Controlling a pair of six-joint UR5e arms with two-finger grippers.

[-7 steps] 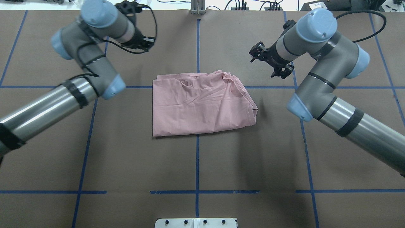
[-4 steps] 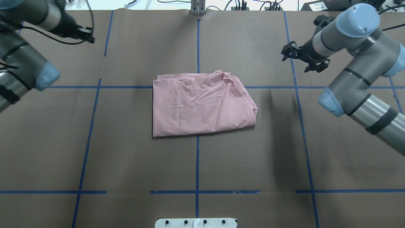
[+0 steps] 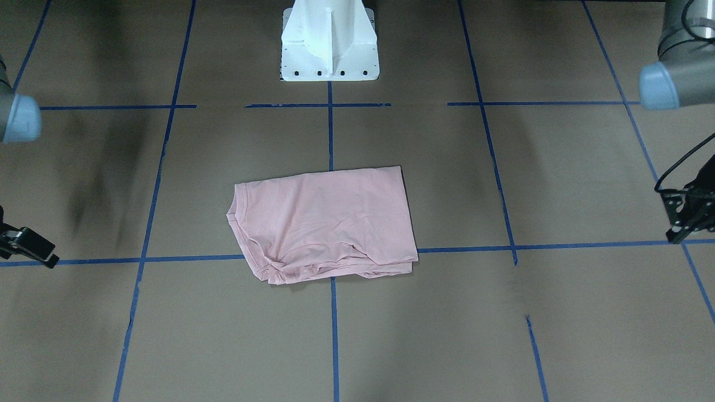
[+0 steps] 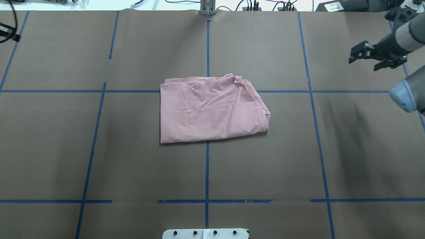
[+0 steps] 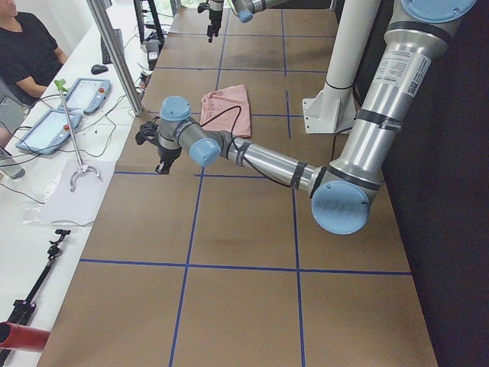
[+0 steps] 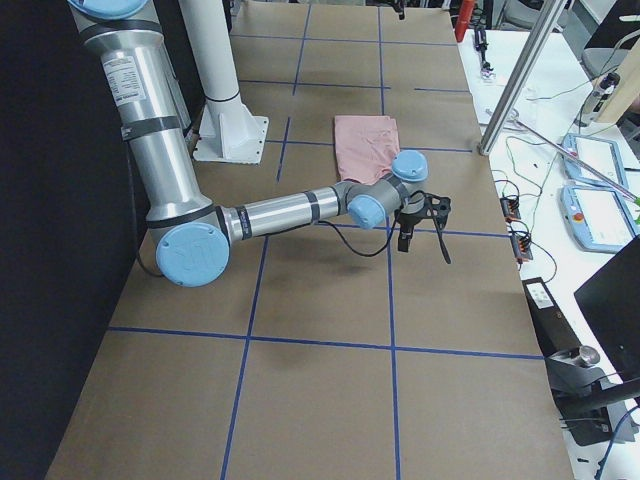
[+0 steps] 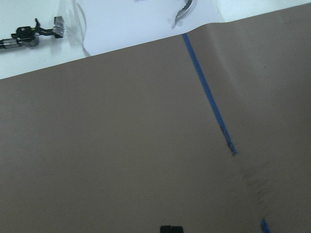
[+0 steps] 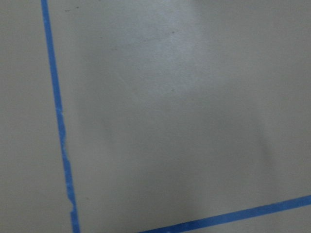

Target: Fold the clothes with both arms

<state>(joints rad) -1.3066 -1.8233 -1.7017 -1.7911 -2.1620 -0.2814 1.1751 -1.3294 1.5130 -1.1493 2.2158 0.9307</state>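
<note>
Centrally lies the folded T-shirt (image 4: 212,109), long axis toward the desk's side edges; right claw (image 4: 365,61) gapes near the far-right corner, left claw (image 3: 678,220), shut, far-left, equally distant.

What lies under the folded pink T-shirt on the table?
Under the pink T-shirt run the brown table cover and two blue tape lines; their crossing is covered. Anything between the folded layers is hidden.
</note>
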